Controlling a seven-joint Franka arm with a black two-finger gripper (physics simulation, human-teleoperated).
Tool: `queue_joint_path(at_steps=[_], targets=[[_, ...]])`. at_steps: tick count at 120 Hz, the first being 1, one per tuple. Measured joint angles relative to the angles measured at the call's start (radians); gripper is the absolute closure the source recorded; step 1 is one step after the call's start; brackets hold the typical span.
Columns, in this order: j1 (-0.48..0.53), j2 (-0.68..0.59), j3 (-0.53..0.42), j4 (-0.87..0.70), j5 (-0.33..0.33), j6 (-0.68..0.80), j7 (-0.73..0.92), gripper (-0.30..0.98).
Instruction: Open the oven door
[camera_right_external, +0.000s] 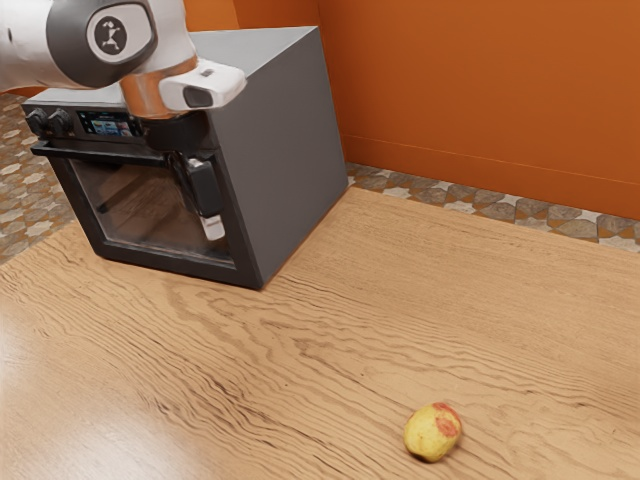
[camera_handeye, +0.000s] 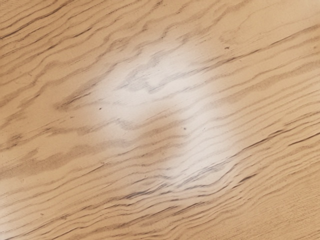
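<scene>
My gripper (camera_right_external: 213, 226) points down in front of the oven door's glass, near the door's edge on the exterior view's right; whether it touches the door I cannot tell. The dark grey oven (camera_right_external: 285, 150) stands on the table with its door (camera_right_external: 130, 205) shut. A black bar handle (camera_right_external: 95, 152) runs along the door's top, and its end on the exterior view's right is partly hidden by my hand.
The wooden table (camera_right_external: 330, 340) carries a yellow and red fruit (camera_right_external: 431, 434) near the exterior view's lower edge, well apart from the oven. Bare table wood (camera_handeye: 160, 125) lies below my hand in the wrist view. An orange wall (camera_right_external: 480, 90) rises behind.
</scene>
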Motion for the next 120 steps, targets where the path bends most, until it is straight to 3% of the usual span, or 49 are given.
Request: queue_joint_path(at_steps=[66,76,84,90,96,102,111,120], targets=[[0.007,-0.001,-0.001,0.001,0.0,0.107,0.245,0.0],[-0.012,-0.105,-0.01,0.041,0.009,0.112,0.277,0.0],[-0.03,-0.21,-0.033,0.102,0.055,0.114,0.4,0.0],[-0.043,-0.222,-0.041,0.109,0.173,0.113,0.512,0.0],[-0.053,-0.23,-0.003,0.109,0.272,0.113,0.616,0.0],[-0.048,-0.234,0.086,0.097,0.304,0.125,0.72,0.0],[-0.022,-0.199,0.221,0.02,0.274,0.187,0.877,0.0],[0.027,-0.152,0.276,-0.055,0.224,0.277,1.025,0.0]])
